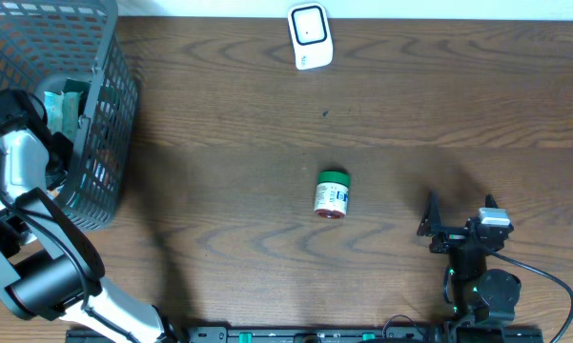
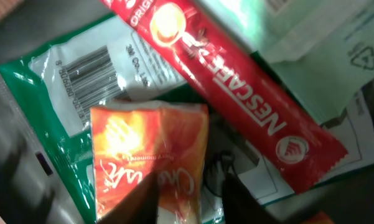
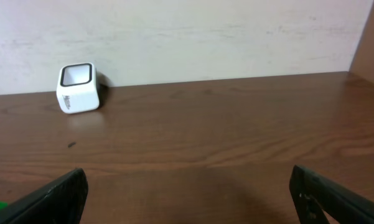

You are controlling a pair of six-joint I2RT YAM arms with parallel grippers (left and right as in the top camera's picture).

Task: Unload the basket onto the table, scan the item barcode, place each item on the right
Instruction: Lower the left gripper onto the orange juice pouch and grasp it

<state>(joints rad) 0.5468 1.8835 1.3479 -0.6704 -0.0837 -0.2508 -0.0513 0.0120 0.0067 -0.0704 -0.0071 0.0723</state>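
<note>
The left gripper [image 2: 190, 179] is down inside the grey mesh basket [image 1: 110, 114], its jaws partly spread over the lower corner of an orange packet [image 2: 146, 146]. They pinch nothing that I can make out. That packet lies on a green-and-white pouch [image 2: 56, 93] and just beside a red Nescafé stick [image 2: 227, 84].

The right gripper [image 3: 188, 171] hangs spread wide and empty over the table [image 1: 219, 124], facing the white barcode scanner [image 1: 310, 36] at the far edge. A green-lidded jar [image 1: 332, 194] lies on its side mid-table.

The risks come from the crowding. The packet is flat and glossy, so a closing pinch may slide off its edge or catch the pouch below too. The orange packet shows no barcode here, so it may reach the scanner with the wrong face forward.
</note>
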